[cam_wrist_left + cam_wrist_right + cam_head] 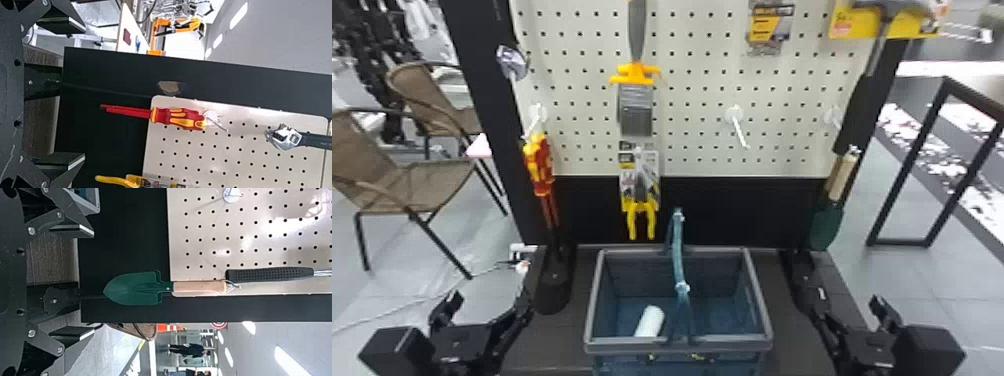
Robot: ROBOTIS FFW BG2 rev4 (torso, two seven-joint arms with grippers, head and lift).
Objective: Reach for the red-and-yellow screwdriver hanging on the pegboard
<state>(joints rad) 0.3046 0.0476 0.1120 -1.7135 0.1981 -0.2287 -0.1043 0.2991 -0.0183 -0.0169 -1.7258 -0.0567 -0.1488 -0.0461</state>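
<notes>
Evidently the left gripper [489, 302], fingers spread and empty, is nearer: in the head view the red-and-yellow screwdriver [539, 162] hangs toward its one o'clock on the pegboard [694, 70], handle at twelve, shaft at six, favouring an upward, forward reach.

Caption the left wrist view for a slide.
Open left gripper facing a red-and-yellow screwdriver hung on the pegboard.

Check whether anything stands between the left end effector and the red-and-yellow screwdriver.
Nothing visible does: in the left wrist view, the open left end effector faces the screwdriver's shaft end, with the black panel behind.
</notes>
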